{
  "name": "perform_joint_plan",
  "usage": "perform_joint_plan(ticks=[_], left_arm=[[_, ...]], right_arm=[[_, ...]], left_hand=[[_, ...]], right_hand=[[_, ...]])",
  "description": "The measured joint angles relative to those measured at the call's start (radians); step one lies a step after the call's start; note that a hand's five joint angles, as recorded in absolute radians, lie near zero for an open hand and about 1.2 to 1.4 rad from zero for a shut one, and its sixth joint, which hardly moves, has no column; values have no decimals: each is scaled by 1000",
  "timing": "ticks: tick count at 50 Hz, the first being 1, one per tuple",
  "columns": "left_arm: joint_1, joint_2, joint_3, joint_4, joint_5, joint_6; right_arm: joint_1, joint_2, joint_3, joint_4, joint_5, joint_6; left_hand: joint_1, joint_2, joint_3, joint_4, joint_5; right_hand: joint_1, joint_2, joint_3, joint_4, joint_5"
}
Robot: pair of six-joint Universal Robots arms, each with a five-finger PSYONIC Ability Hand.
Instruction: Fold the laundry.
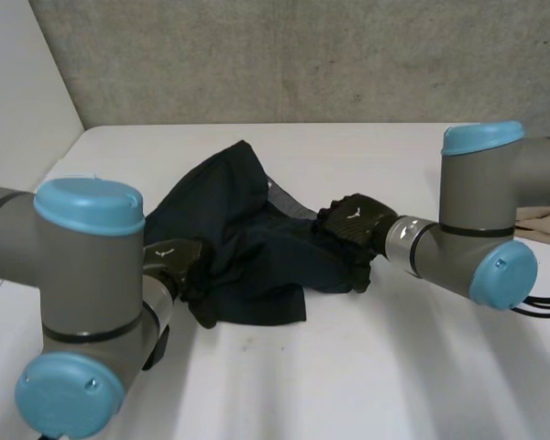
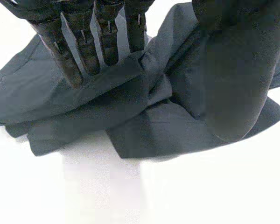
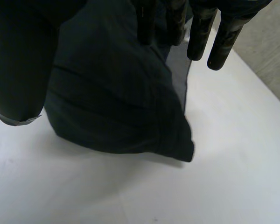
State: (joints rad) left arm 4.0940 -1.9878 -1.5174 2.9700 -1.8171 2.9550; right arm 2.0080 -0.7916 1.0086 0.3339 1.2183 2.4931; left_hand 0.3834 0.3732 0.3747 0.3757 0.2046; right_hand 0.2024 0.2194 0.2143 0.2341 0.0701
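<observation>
Two black robot hands meet a crumpled dark navy garment (image 1: 243, 234) on a white table (image 1: 394, 367). From the head camera, the left hand (image 1: 176, 260) sits on one edge of the cloth. The right hand (image 1: 351, 225) sits on the opposite edge, so the bunched garment lies between the two hands. Just behind the right arm, a beige cloth (image 1: 543, 225) lies at the table's side.

From the left wrist camera, the left hand (image 2: 91, 42) is open: its straight fingers (image 2: 74, 70) point down with their tips pressing into the garment (image 2: 144, 121), and the thumb stands apart from them above the cloth. Folds gather just past the fingertips, and bare table lies beyond the cloth's edge.

From the right wrist camera, the garment (image 3: 116, 98) bulges under the palm of the right hand (image 3: 18, 65). A corner of it pokes out over the table. This hand is open and does not grip the cloth.
</observation>
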Motion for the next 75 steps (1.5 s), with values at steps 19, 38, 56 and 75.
perform_joint_plan(ticks=[19, 38, 56, 75], left_arm=[[-10, 3, 18, 90, -10, 4], [-62, 125, -71, 145, -86, -5], [-93, 171, -129, 102, 15, -267], [-98, -113, 42, 101, 27, -479]], right_arm=[[24, 32, 5, -53, 1, 52], [35, -63, -25, -75, 7, 117], [82, -277, -12, -69, 11, 224], [159, -317, 40, -69, 21, 225]], left_hand=[[1, 10, 10, 10, 10], [30, 43, 40, 41, 40], [125, 136, 141, 132, 123], [25, 15, 14, 5, -1]], right_hand=[[135, 168, 174, 149, 145], [729, 951, 967, 953, 917], [763, 951, 967, 953, 917], [763, 951, 974, 953, 917]])
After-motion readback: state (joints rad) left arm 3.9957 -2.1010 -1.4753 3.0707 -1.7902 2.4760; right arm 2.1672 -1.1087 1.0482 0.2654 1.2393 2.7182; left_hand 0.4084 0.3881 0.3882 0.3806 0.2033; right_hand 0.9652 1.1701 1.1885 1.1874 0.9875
